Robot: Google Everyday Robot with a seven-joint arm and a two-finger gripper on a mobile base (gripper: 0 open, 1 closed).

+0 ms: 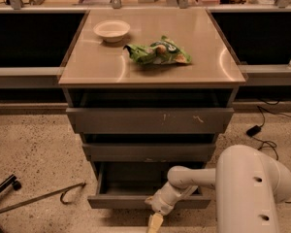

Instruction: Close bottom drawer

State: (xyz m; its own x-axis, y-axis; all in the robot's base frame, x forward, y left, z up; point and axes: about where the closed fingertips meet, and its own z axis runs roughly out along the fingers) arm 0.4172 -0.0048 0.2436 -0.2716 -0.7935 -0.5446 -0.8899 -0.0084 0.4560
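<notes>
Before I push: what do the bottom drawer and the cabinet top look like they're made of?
The bottom drawer looks like painted metal: matte grey, thin flat front and walls. The cabinet top seems laminate or coated board: smooth tan, soft light reflections. The gripper hangs just before the drawer's front.

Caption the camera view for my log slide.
Robot's gripper at the front edge of the open bottom drawer; bowl and green bag sit on the cabinet top.

Matt grey metal bottom drawer [117,201], smooth cream plastic gripper [154,221] at its front edge, glossy tan cabinet top [111,59], shiny crinkled bag [157,53]
</notes>
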